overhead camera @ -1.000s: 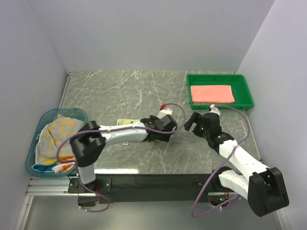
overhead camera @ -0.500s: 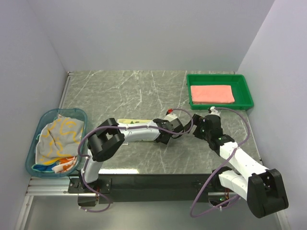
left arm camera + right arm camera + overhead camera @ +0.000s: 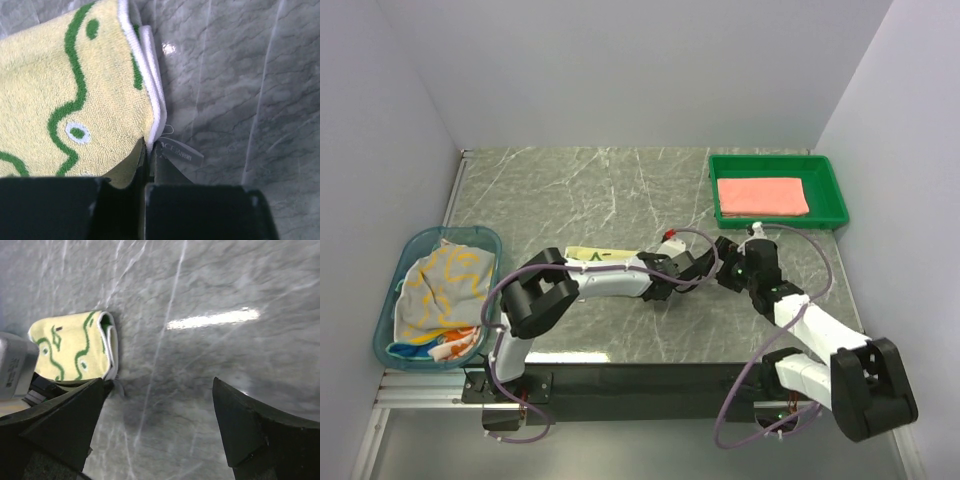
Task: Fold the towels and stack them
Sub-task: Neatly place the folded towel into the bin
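Towel (image 3: 65,75) on marble table (image 3: 570,190), pale walls (image 3: 620,70) — L gripper (image 3: 148,150) pinches it, R gripper (image 3: 157,390) agape, empty

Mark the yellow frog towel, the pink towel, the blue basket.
yellow frog towel (image 3: 60,85): left wrist view, middle of upper face
pink towel (image 3: 763,196): top external view, centre of folded face
blue basket (image 3: 460,230): top external view, far rim

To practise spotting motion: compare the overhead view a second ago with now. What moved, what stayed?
The left gripper, shut on the yellow frog towel, moved down a little, while the open right gripper edged leftward. The pink towel in the green tray and the towels in the blue basket stayed put.
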